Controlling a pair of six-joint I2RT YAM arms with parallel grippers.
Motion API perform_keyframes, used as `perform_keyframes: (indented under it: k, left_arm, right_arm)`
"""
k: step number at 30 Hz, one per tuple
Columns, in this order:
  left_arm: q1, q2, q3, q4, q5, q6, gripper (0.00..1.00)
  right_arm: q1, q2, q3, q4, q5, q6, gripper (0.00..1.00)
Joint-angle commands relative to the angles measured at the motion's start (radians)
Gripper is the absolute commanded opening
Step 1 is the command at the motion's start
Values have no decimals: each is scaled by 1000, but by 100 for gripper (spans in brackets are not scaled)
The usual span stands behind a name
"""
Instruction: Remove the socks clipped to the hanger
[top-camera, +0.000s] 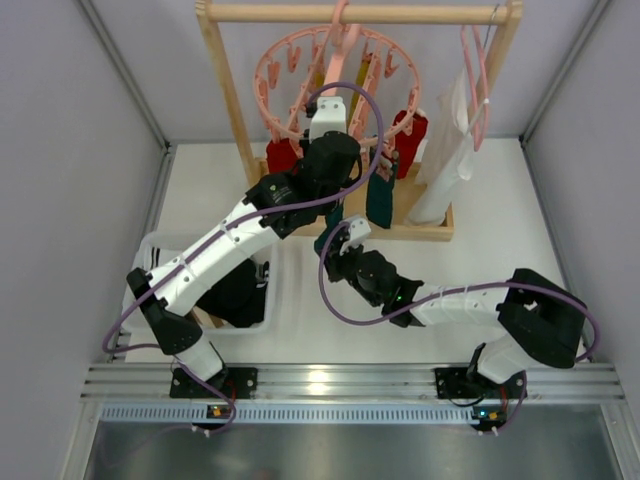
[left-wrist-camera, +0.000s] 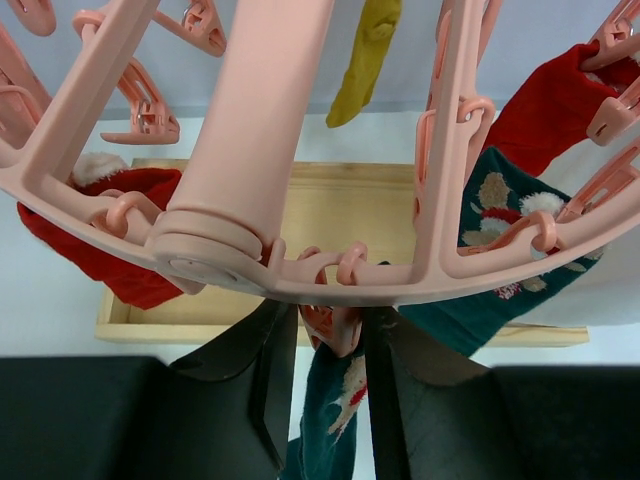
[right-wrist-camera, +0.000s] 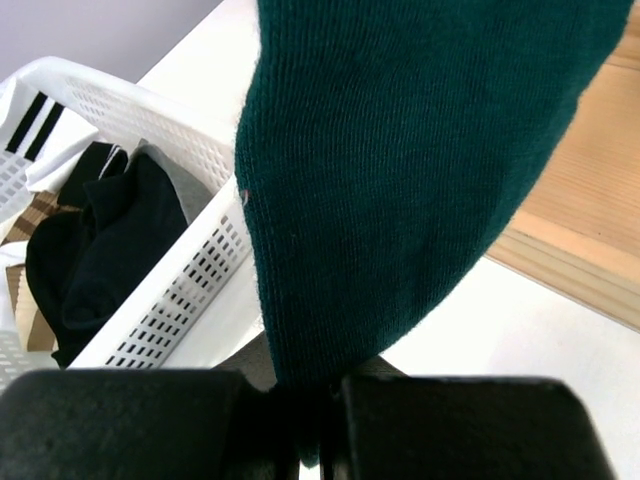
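**Clip pinched, sock held from below**

The left fingers (left-wrist-camera: 262, 380) are clenched on a pink clip (left-wrist-camera: 335, 328) under the hanger (left-wrist-camera: 250, 150) ring, likely squeezing it so its bite on the teal sock (left-wrist-camera: 335, 410) loosens. The right fingers (right-wrist-camera: 450, 430) grip the lower end of what looks like the same sock, probably to draw it free without letting it drop. Red socks (left-wrist-camera: 120, 270) and a yellow sock (left-wrist-camera: 365, 60) hang clipped around the ring. A white basket (right-wrist-camera: 150, 110) sits on the tabletop (right-wrist-camera: 500, 330) nearby, a likely drop spot.
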Motion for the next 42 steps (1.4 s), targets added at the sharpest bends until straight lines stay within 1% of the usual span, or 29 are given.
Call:
perform_keyframes:
  k: [1,3,4,5,14,24,30,31,32,33,35,36,39,40,41,42]
  left_arm:
    - [7,-18,-5,82,-9,7,13]
    - [7,-16,-7,84,-6,9,8]
    - [7,-15,-7,84,-6,9,1]
    - [7,-13,-5,84,-6,7,0]
    - [7,-15,-4,81,0,24,0]
    - [7,-7,15,81,-8,40,0]
    - [6,-45,-16,78,43,17,0]
    - [6,-51,-23,78,49,12,5]
    - [6,-74,-31,79,54,10,26]
    - [6,-85,-43,78,61,7,36]
    - [6,-123,-76,76,65,1,47]
    - [6,-134,-88,76,68,0,55]
    - [6,-194,-132,75,80,-3,67]
    - [4,-212,-149,75,83,-9,78]
    - [1,-232,-181,75,81,-14,83]
    - [-2,-275,-201,73,83,-16,95]
  right_arm:
    - [22,-44,-9,75,-21,11,0]
    - [22,-46,-12,75,-21,11,0]
    - [22,-51,-14,75,-21,11,0]
    - [22,-52,-15,75,-22,12,0]
    - [23,-60,-51,64,-25,12,0]
    - [22,-74,-140,78,-44,38,0]
    - [26,-167,-179,58,-68,29,0]
    - [31,-202,-184,49,-76,26,0]
    - [32,-218,-196,33,-81,21,0]
    - [34,-231,-201,26,-88,14,0]
    - [34,-274,-210,-9,-99,9,0]
    - [34,-297,-212,-23,-100,2,0]
    - [34,-333,-206,-75,-110,-20,0]
    - [34,-353,-201,-89,-116,-26,0]
    - [32,-363,-186,-109,-119,-32,0]
    - [34,-380,-174,-152,-122,-49,0]
